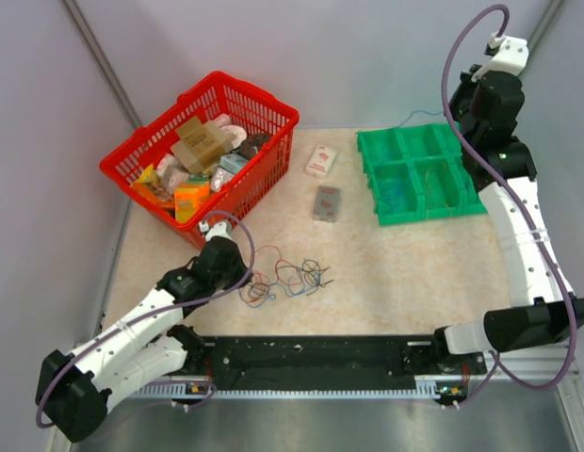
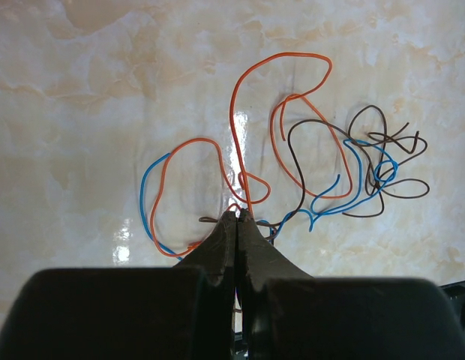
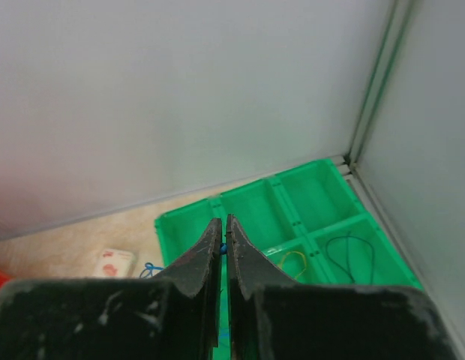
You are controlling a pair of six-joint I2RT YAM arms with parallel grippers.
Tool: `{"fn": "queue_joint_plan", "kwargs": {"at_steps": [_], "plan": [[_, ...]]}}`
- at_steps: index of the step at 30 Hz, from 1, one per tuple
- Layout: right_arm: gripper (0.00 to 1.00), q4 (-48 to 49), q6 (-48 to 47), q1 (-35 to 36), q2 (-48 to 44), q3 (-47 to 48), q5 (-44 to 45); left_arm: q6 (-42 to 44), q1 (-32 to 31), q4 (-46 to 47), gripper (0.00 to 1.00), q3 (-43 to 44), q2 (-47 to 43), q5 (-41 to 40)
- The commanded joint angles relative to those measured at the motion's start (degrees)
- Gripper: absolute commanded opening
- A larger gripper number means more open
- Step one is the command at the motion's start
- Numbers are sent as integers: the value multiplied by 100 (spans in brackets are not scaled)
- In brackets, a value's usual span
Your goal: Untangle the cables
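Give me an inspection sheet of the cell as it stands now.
Surface: beige marbled table, glossy.
Job's things: thin cables in a loose tangle of orange, blue and dark strands; a yellow loop and a black loop lie in separate compartments of the green tray.
Clutter: red basket full of packets; white packet and grey packet lie loose between basket and tray.
Grippers: left gripper shut at the tangle's edge, an orange strand running to its tips, grip not certain; right gripper shut, raised over the tray.
Cables: purple arm cables loop along both arms; no snag seen.
Surroundings: grey walls; nothing else seen.
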Motion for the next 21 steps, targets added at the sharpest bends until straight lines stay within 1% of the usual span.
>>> {"fn": "queue_joint_plan", "kwargs": {"at_steps": [1,6,7,10,12,15,19,21], "plan": [[0,63,-517,-69,-397,-228,756,-5,13,214,0,120,39,80],[0,-166,1,-60,-380,-473,-385,-40,22,311,0,164,163,159],[0,-157,71,-60,-371,-640,-431,-66,13,277,0,190,163,159],[0,-104,186,-60,-240,-1071,-142,-93,13,223,0,200,102,124],[0,-87,213,-60,23,-1238,-36,-84,22,232,0,182,49,106],[0,-279,335,-60,375,-1309,175,-40,22,162,0,217,83,80],[0,-403,432,-16,534,-1476,412,-66,22,91,0,279,110,54],[0,-788,572,-7,717,-1336,779,-75,13,170,0,226,119,106]]}}
